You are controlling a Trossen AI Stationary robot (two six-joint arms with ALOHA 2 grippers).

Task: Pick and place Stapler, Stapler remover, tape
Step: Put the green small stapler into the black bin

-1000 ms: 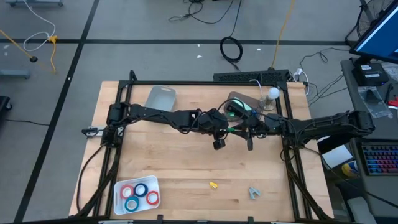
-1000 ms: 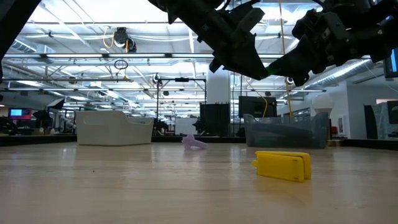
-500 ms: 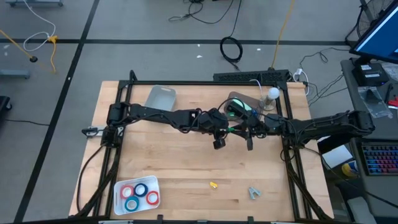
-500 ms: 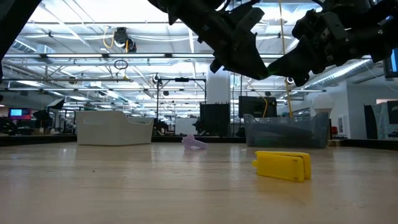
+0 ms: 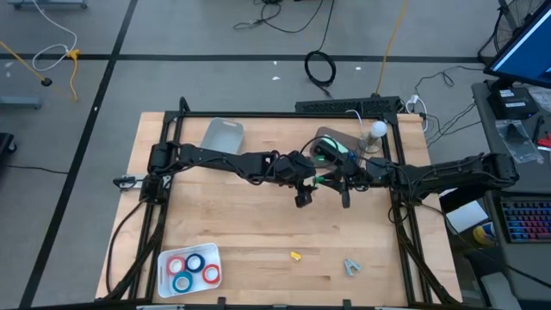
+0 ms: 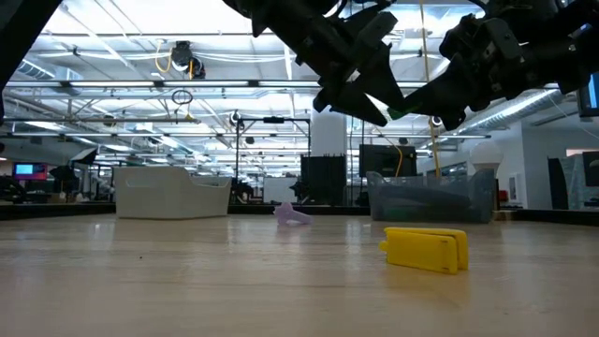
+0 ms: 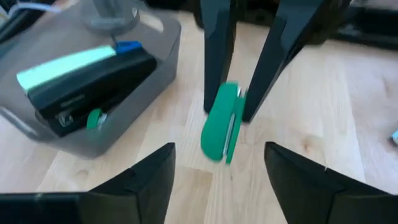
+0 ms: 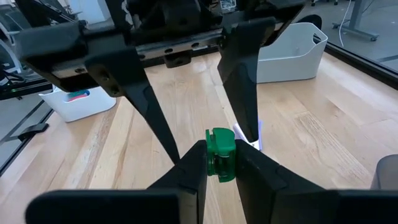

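Observation:
A small green stapler (image 7: 221,124) hangs over the middle of the table with my right gripper (image 8: 219,157) shut on it. My left gripper (image 7: 219,150) faces it from the table's left side, open. Its fingers (image 8: 146,99) stand on either side of the stapler without touching it. A black and green stapler (image 7: 87,81) lies in the grey bin (image 5: 337,143). On the table near the front edge lie a yellow stapler (image 6: 426,250) and the stapler remover (image 5: 351,267). The tape rolls (image 5: 191,267), red and blue, lie in a white tray. My right gripper pinches the green stapler's end nearest to it (image 8: 219,148) between its two fingers. The fingers come about level from the table's right side and lie along the stapler. The stapler is lifted clear of the table, and its free end (image 7: 214,152) sticks out toward my left gripper.
A white bin (image 5: 222,135) stands at the back left of the board, and a white bulb-shaped thing (image 5: 376,131) behind the grey bin. A dark frame (image 5: 400,207) runs along the table's sides. Bare wood lies between the arms and the front edge.
My left gripper has opened and let go of the green stapler, its fingers spreading wide to either side. The stapler stays where it was, in my right gripper. Neither arm has shifted.

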